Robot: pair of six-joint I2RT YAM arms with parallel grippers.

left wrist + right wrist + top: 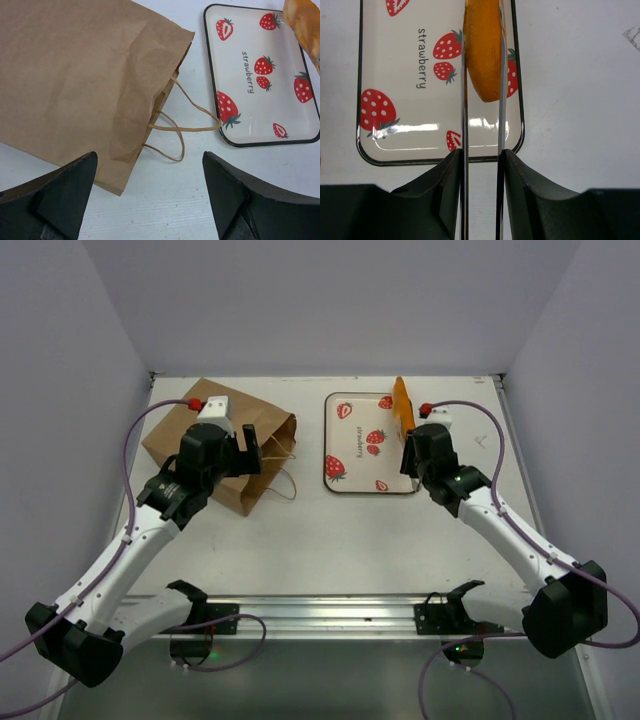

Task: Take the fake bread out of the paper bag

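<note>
The brown paper bag (170, 437) lies flat at the back left, its mouth and loop handles (176, 128) facing right; it fills the upper left of the left wrist view (75, 75). My left gripper (249, 445) is open and empty above the bag's mouth end (149, 156). My right gripper (412, 452) is shut on metal tongs (463, 100). The tongs pinch a glossy golden-orange bread piece (482, 50), held over the right side of the strawberry tray (395, 105). The bread also shows in the top view (402, 408) and in the left wrist view (305, 20). Any bread inside the bag is hidden.
The strawberry-print tray (355, 455) sits at the back centre, with nothing lying on it; the bag handles end short of it. A metal rail (320, 612) runs along the near edge. Grey walls close in the back and sides.
</note>
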